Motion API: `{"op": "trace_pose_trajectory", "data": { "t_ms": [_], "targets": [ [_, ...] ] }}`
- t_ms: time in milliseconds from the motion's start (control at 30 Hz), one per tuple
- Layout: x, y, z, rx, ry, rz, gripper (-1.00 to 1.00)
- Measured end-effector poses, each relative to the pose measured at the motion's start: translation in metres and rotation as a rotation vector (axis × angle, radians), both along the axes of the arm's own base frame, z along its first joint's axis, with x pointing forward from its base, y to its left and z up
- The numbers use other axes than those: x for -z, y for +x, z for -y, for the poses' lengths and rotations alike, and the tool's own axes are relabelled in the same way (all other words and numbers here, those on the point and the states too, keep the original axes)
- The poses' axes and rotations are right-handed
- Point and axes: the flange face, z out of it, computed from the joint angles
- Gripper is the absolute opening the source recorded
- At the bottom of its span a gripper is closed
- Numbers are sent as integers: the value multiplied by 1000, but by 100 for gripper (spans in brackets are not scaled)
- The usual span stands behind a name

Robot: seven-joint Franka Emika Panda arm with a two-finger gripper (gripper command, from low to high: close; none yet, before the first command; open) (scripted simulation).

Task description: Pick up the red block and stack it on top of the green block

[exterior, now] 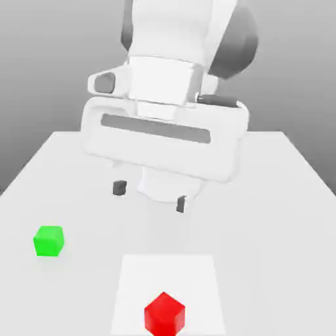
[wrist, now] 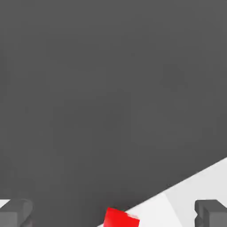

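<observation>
The red block (exterior: 164,314) sits on a lighter square patch near the front edge of the white table (exterior: 275,197). The green block (exterior: 48,241) rests on the table toward the exterior view's left, well apart from the red one. My gripper (exterior: 150,195) hangs open high above the red block, near the table's front edge, with nothing between its dark fingertips (exterior: 119,188). In the hand view the red block (wrist: 120,218) peeks in between the two fingertips (wrist: 15,213), far below them.
A lighter square patch (exterior: 197,275) marks the table's front centre under the red block. The arm's bulky white body (exterior: 170,79) looms over the back of the table. Bare tabletop lies to the exterior view's right.
</observation>
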Motion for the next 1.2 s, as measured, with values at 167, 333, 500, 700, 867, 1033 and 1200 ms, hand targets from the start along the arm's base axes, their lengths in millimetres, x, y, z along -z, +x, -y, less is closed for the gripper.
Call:
{"op": "trace_pose_trajectory", "data": {
  "t_ms": [167,333,500,700,867,1033,1200],
  "targets": [
    [89,-7,-2,115,73,-119,0],
    [164,-17,-6,189,127,-190,0],
    [202,-18,-7,192,128,-193,-100],
    [194,-18,-7,193,129,-192,-100],
    [143,-29,27,274,126,-192,-100],
    [124,-111,172,683,144,-173,-100],
    [112,-233,265,1107,206,-125,-100]
  ]
}}
